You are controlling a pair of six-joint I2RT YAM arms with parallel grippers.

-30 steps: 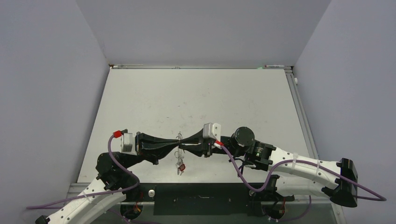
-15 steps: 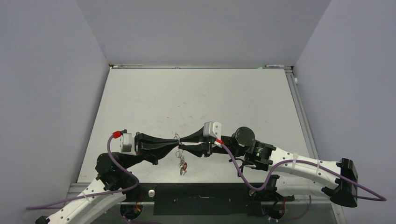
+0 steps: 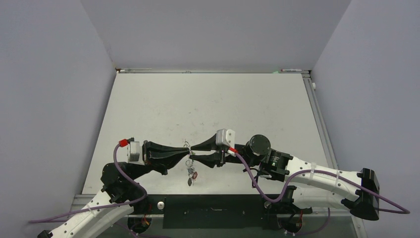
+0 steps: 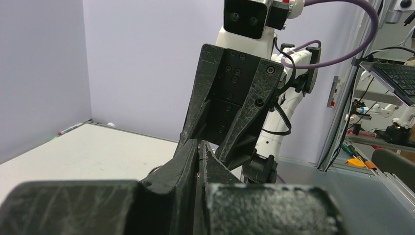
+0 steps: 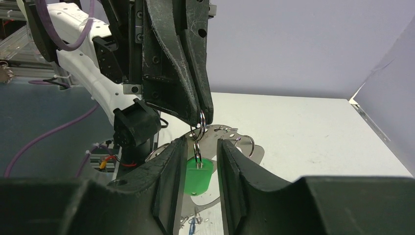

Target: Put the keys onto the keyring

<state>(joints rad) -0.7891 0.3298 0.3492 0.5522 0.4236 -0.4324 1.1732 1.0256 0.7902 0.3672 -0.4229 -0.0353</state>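
Note:
My left gripper (image 3: 187, 148) is shut on a small split ring of the keyring (image 5: 230, 131), a thin silver oval with holes and rings along its rim, and holds it above the table. In the right wrist view its fingertips (image 5: 203, 116) pinch that ring from above. A key with a green tag (image 5: 198, 177) hangs from the ring, between the open jaws of my right gripper (image 5: 201, 142), which touch nothing. In the top view the right gripper (image 3: 191, 152) faces the left one tip to tip. More keys (image 3: 191, 174), one with a red tag, dangle below.
The white table (image 3: 208, 104) has grey walls on three sides and a metal rail at the near edge (image 3: 213, 198). A blue-tagged key (image 5: 195, 221) hangs low under the keyring. The right arm's fingers (image 4: 240, 132) fill the left wrist view.
My right gripper's jaws have spread apart from around the ring. The dangling keys have swung slightly. The left gripper has kept its hold and hardly moved.

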